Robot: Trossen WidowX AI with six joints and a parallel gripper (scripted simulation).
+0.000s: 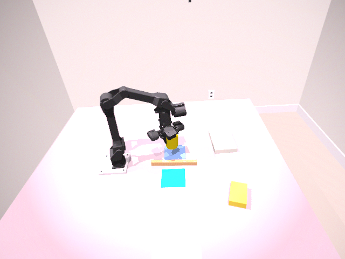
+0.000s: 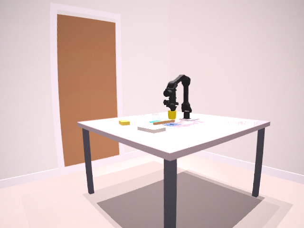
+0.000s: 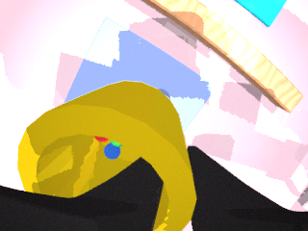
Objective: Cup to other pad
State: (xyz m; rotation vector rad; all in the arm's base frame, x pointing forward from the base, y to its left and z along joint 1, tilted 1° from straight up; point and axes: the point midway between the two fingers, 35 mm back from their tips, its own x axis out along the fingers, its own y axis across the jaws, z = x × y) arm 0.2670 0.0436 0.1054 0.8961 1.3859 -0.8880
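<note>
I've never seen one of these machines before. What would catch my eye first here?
The black jointed arm, bent over the middle of the white table, with its gripper shut on the rim of a bright yellow cup above a pale blue pad. In the wrist view, small coloured marbles sit inside the cup. Just in front lie a thin wooden bar and a vivid cyan square pad.

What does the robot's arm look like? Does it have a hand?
The arm is dark grey to black, made of chunky rounded segments, standing on a pale square base plate. Its hand is a gripper with two flat black fingers. No cables or markings show.
</note>
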